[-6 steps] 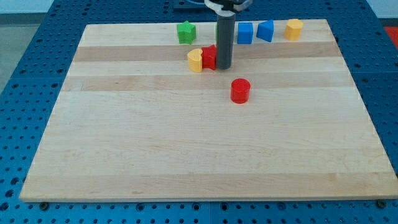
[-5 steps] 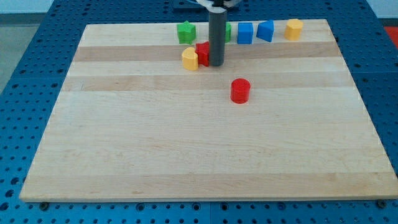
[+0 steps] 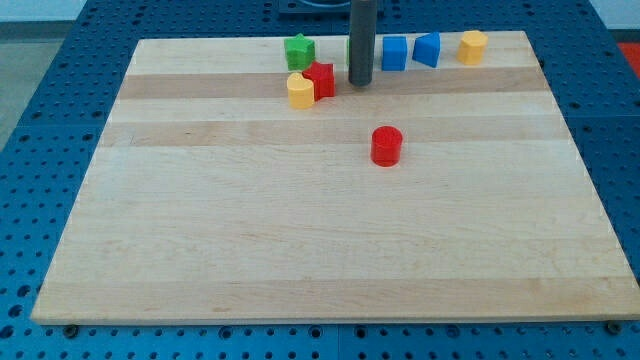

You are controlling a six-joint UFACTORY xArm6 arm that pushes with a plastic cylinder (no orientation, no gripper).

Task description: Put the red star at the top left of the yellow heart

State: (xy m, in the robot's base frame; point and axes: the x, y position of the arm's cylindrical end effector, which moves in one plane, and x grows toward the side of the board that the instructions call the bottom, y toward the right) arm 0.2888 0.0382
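The red star (image 3: 320,79) lies near the view's top, touching the right side of the yellow heart (image 3: 299,90) and sitting slightly higher than it. My tip (image 3: 360,83) is just right of the red star, a small gap away from it. The rod rises straight up and hides part of a green block behind it.
A green star (image 3: 298,51) sits just above the heart and red star. Two blue blocks (image 3: 394,52) (image 3: 427,48) and a yellow block (image 3: 473,46) line the board's top edge. A red cylinder (image 3: 386,145) stands below my tip, toward the middle.
The red star and yellow heart slid left and slightly up. My tip pushed them left, then pulled back to the right and up, leaving a gap from the star.
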